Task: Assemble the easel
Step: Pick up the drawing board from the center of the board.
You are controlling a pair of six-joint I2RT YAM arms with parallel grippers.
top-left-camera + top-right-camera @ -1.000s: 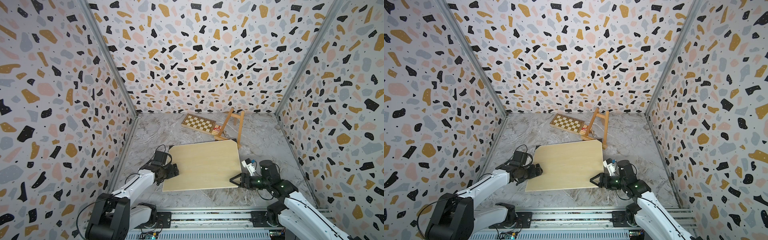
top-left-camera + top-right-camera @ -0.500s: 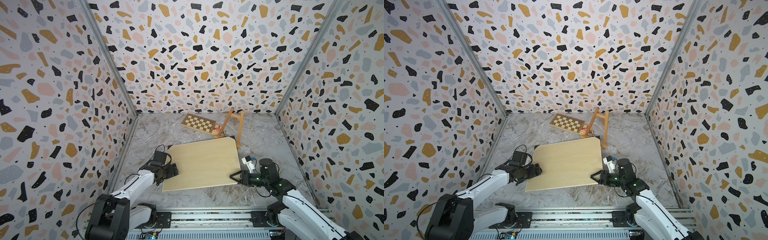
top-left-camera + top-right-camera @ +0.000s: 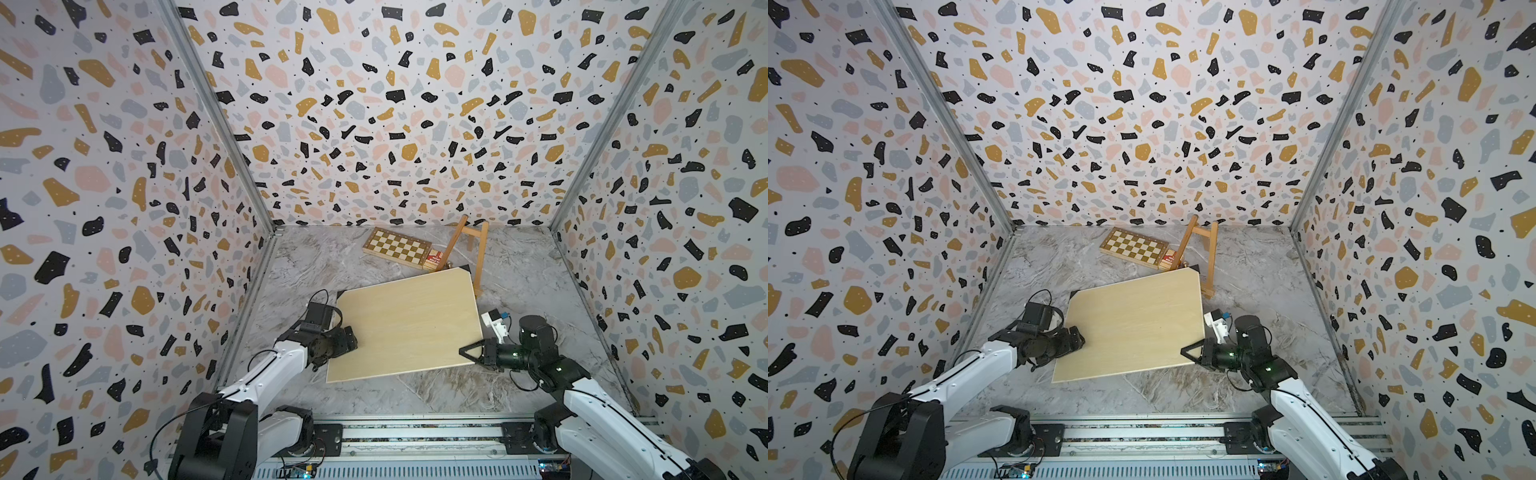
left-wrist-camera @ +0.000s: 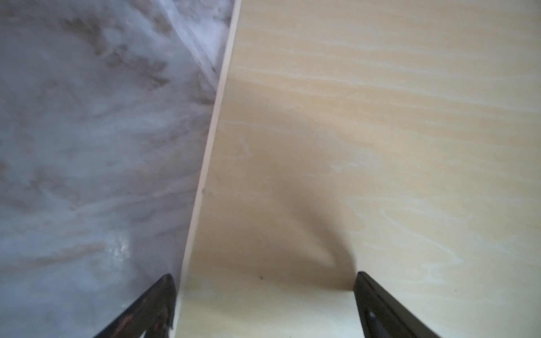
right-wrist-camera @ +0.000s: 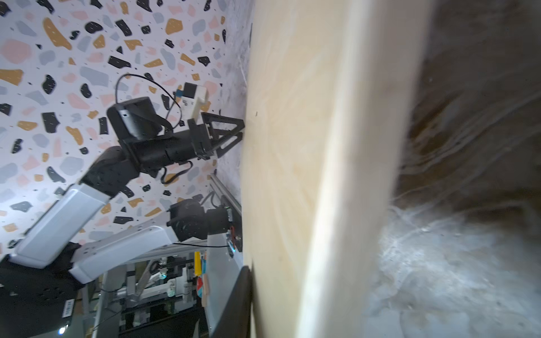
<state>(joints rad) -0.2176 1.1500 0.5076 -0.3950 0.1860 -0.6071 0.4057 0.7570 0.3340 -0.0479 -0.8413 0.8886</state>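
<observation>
One easel [image 3: 481,257], one chessboard [image 3: 397,248], one pale board [image 3: 409,324]; left jaws gape, right jaws clamp the board's edge.

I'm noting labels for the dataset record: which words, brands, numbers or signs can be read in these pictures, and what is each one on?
No text here can be quoted.
Red box beside the chessboard: pale print, too small and blurred to read.
White sticker on a black block in the right wrist view: too blurred to read.
Pale board and easel: no markings show.
</observation>
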